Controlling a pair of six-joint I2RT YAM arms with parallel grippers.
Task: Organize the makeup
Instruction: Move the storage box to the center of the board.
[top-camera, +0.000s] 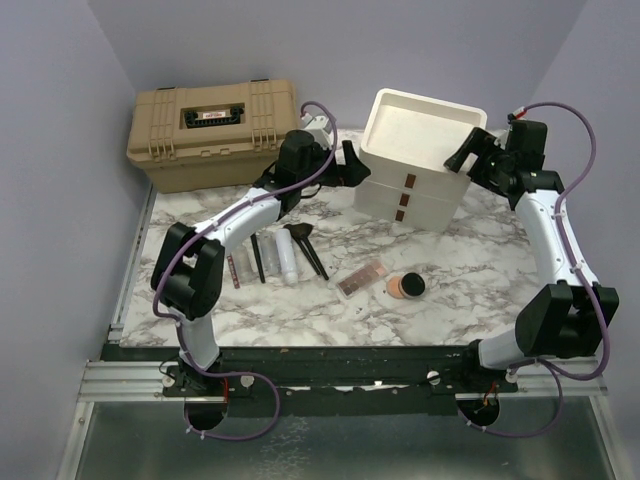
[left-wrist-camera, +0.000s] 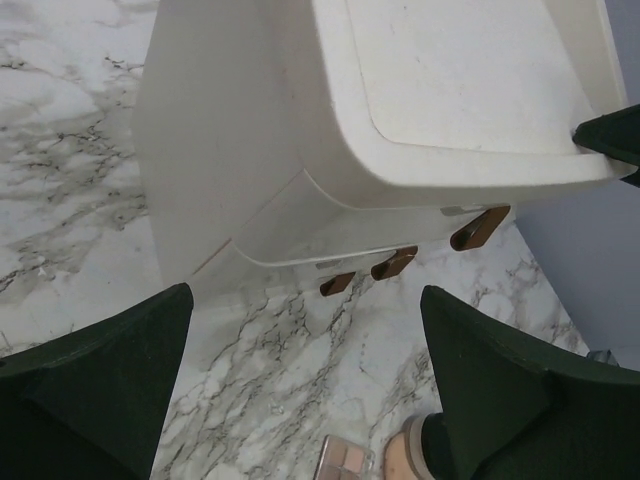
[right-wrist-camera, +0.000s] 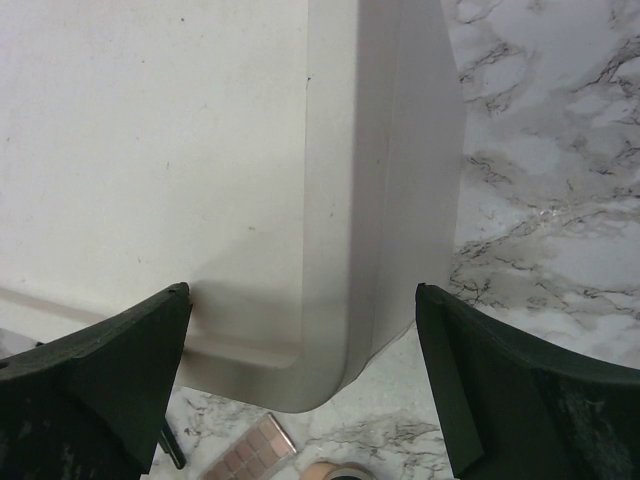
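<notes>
The makeup lies in a row on the marble table: slim tubes (top-camera: 237, 265), a whitish bottle (top-camera: 287, 258), black-handled brushes (top-camera: 305, 248), a pink palette (top-camera: 362, 279) and a round black compact (top-camera: 405, 286) with peach powder. My left gripper (top-camera: 352, 160) hovers open at the left side of the cream drawer unit (top-camera: 430, 200), holding nothing. My right gripper (top-camera: 468, 155) stands open over the unit's right top corner, also with nothing in it. In the left wrist view the gripper (left-wrist-camera: 305, 295) frames bare marble, with the palette (left-wrist-camera: 345, 460) and compact (left-wrist-camera: 410, 455) at the bottom edge. The right wrist view's gripper (right-wrist-camera: 302, 290) straddles the unit's corner (right-wrist-camera: 330, 330).
A tan toolbox (top-camera: 210, 130) stands shut at the back left, beside the left arm. The drawer unit has brown pull tabs (left-wrist-camera: 395, 263) on its front and an open tray on top. Lavender walls close in the table on three sides.
</notes>
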